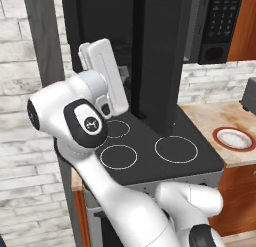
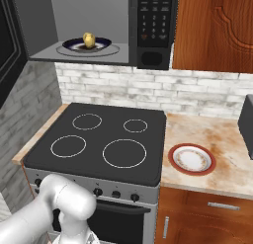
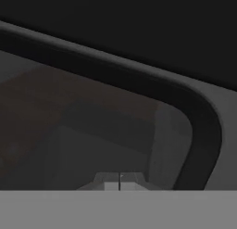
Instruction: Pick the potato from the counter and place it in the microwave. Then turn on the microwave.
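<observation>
While potato (image 2: 89, 39) sits on dark plate (image 2: 87, 44) at centre of microwave (image 2: 99, 25) floor, door (image 1: 160, 56) stands swung open over stove (image 2: 99, 139). Gripper (image 3: 120, 181) fingers pressed together, holding nothing, tips close against door glass near its rounded frame corner. Judged step: push door shut, then press keypad (image 2: 153, 16). Risks: closed tips slide off smooth glass under oblique push; door stops short of latch, so start press does nothing; hard swing jolts potato off plate.
</observation>
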